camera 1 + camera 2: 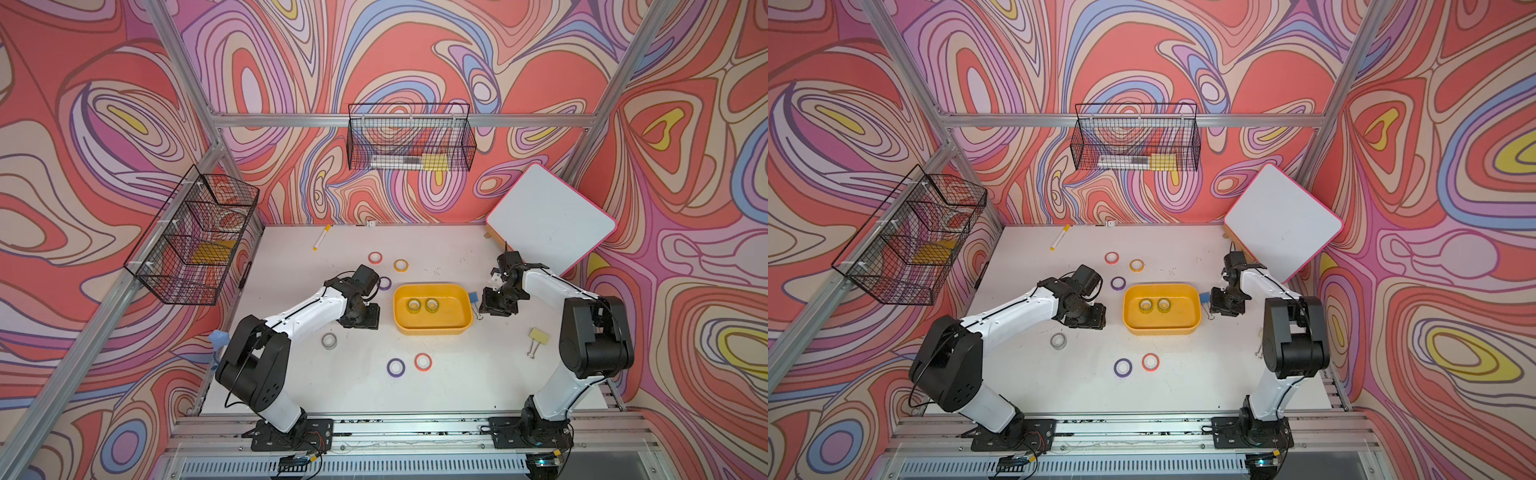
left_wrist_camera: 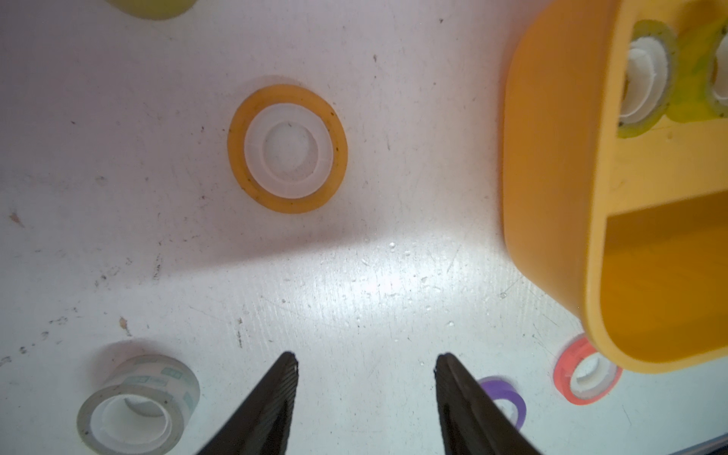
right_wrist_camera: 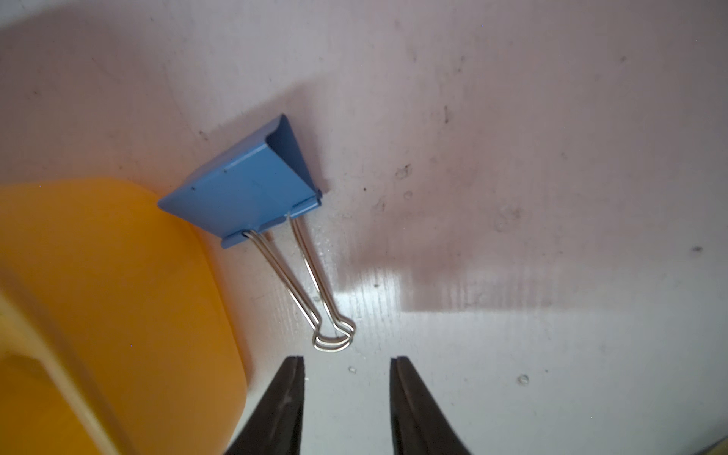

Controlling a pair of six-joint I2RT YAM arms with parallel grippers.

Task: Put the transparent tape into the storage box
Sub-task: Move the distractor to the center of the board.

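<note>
You have the storage box (image 1: 432,329) standing near the middle of the tabletop (image 1: 457,374), slightly toward its right edge. Two rolls of transparent tape lie flat and side by side on its floor: the left boxed roll (image 1: 414,305) and the right boxed roll (image 1: 432,305). A third, the loose transparent roll (image 1: 329,340), lies flat on the tabletop outside the box, between the box and the left edge and somewhat nearer the front edge. Your left gripper (image 2: 366,358) hangs over bare tabletop between that loose roll and the box; its jaws stand apart with nothing between them. Your right gripper (image 3: 346,360) hangs just beside the right end of the box, jaws likewise apart and holding nothing, its tips near the wire handles of a blue binder clip (image 3: 244,193) that lies close against the box's outer wall. A purple roll (image 1: 396,367) and a red roll (image 1: 422,361) lie side by side toward the front edge.
</note>
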